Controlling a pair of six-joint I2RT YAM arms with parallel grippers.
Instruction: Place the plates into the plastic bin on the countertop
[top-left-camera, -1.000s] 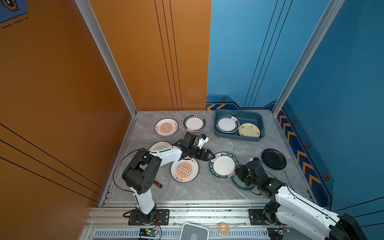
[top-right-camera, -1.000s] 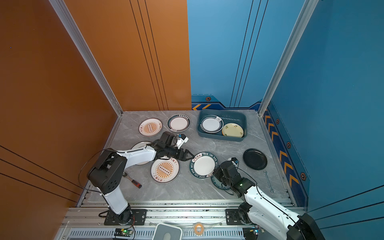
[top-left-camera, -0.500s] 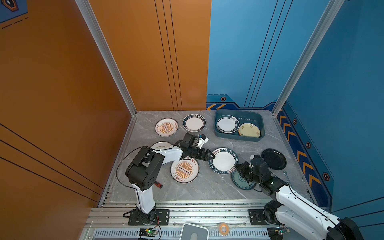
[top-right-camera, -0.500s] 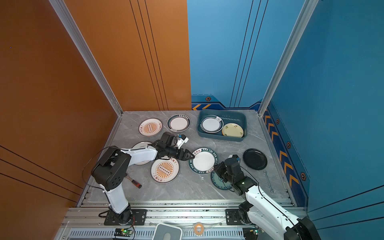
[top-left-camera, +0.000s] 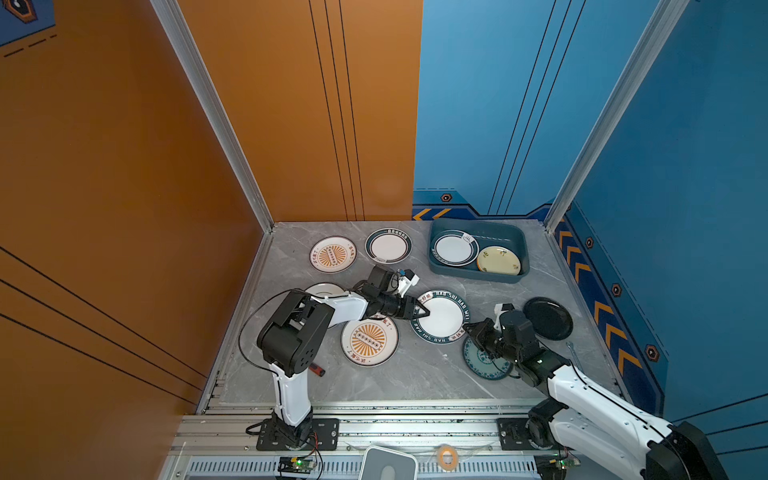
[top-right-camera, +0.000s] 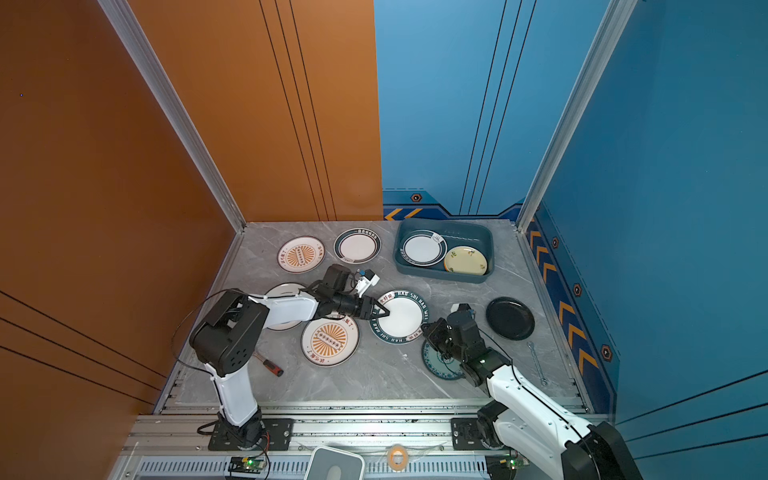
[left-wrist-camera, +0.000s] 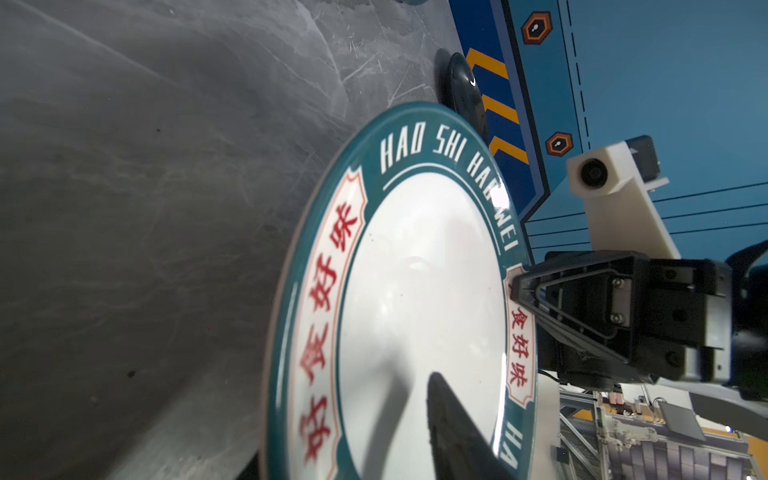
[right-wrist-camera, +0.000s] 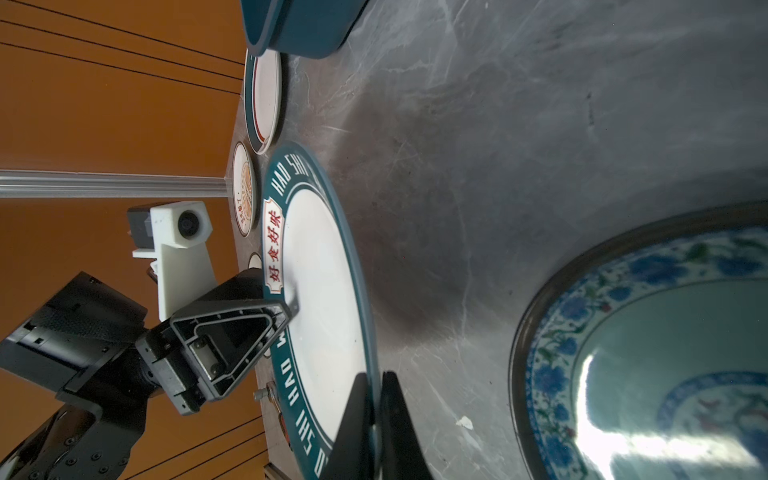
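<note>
Two grippers on one dish. Both top views: lettered plate (top-left-camera: 442, 318) at countertop (top-left-camera: 415, 374) centre, plastic bin (top-left-camera: 498, 233) at its 1 o'clock. Left gripper (top-left-camera: 419, 318) straddles 9 o'clock rim, half closed; I can't tell if clamped. Left wrist: right gripper (left-wrist-camera: 517, 291) at far rim. Right wrist: its jaws pinched tight on rim. I fear opposing pulls twist plate loose onto patterned plate (right-wrist-camera: 665, 332) alongside.

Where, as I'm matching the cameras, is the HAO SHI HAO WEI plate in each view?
In a top view: HAO SHI HAO WEI plate at countertop centre.
In a top view: countertop centre too.
Left wrist: lower middle, large.
Right wrist: left of centre, foreshortened.
Shared landmark: right gripper clamping its rim.
</note>
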